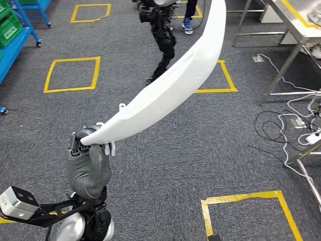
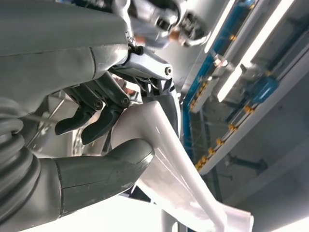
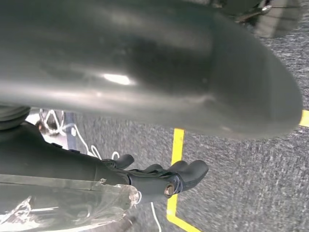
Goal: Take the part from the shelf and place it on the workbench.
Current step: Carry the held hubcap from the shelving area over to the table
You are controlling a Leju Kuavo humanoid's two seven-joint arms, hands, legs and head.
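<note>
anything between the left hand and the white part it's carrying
Nothing. In the left wrist view the left hand grips the white part directly, thumb pressed against its surface.

Left hand gripping the part, arm raised; right hand empty.

Left hand (image 1: 89, 160) comes up from below on the left of the head view, grey ribbed wrist cover below it, fingers wrapped on the near tip of the white part (image 1: 170, 83). In the left wrist view the thick thumb (image 2: 109, 169) presses one face of the part and the dark fingers (image 2: 91, 121) curl over the other. Right hand (image 3: 160, 179) in its wrist view: dark fingers extended, slightly curled, holding nothing, thumb (image 3: 182, 63) across the near frame.
</note>
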